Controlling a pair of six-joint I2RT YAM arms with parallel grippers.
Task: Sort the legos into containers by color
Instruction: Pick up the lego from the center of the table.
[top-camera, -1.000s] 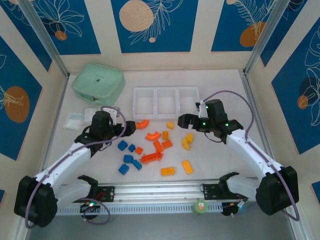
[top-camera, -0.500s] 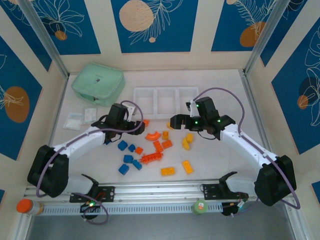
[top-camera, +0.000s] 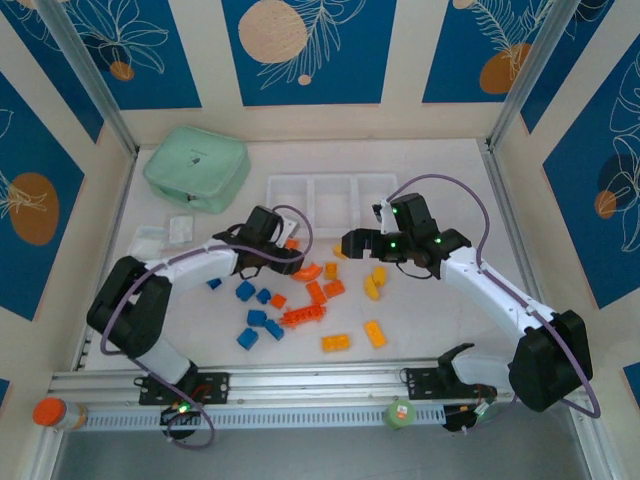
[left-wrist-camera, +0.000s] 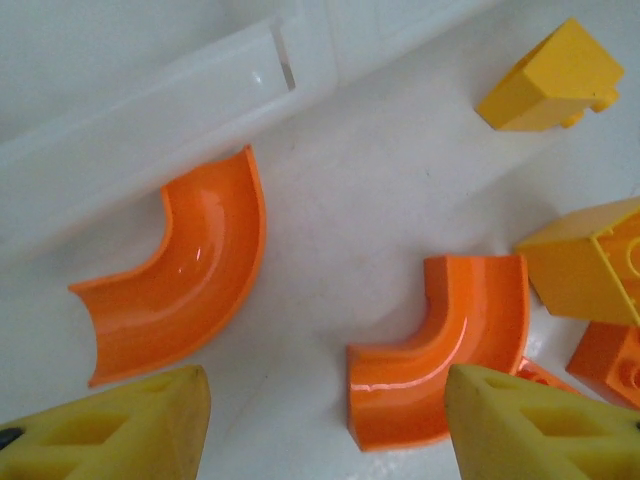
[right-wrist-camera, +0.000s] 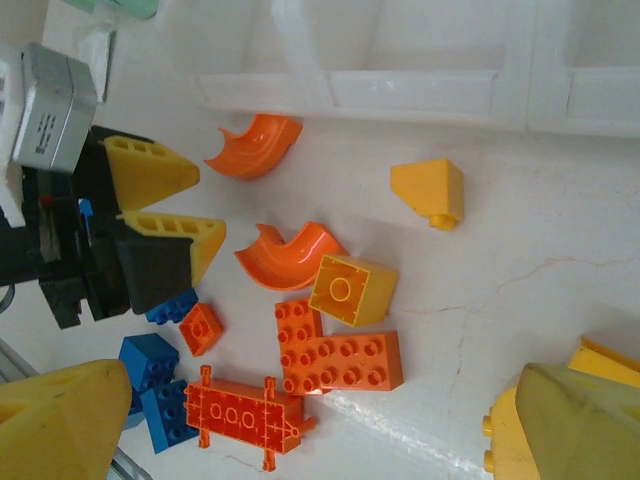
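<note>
Red-orange, yellow-orange and blue legos (top-camera: 318, 292) lie scattered mid-table in front of the containers (top-camera: 330, 179), a row of three white bins. My left gripper (top-camera: 290, 262) is open and low over two curved orange bricks. One curved brick (left-wrist-camera: 440, 345) lies between its fingers, close against the right fingertip (left-wrist-camera: 540, 430); the other (left-wrist-camera: 175, 280) lies just ahead by the bin wall (left-wrist-camera: 150, 120). My right gripper (top-camera: 352, 243) hovers open over flat orange bricks (right-wrist-camera: 340, 355), with a yellow cube (right-wrist-camera: 352, 290) beyond. From the right wrist, the left gripper (right-wrist-camera: 208, 207) shows beside the curved brick (right-wrist-camera: 290, 255).
A mint green zip case (top-camera: 197, 167) sits at the back left, with small clear bags (top-camera: 160, 235) in front of it. Blue bricks (top-camera: 250, 315) lie near the left arm, yellow ones (top-camera: 375, 333) nearer the right. A metal rail (top-camera: 310, 385) runs along the front edge.
My left arm has swung right to the curved orange bricks and its jaws have narrowed. My right gripper shifted a little left, then held still, open.
</note>
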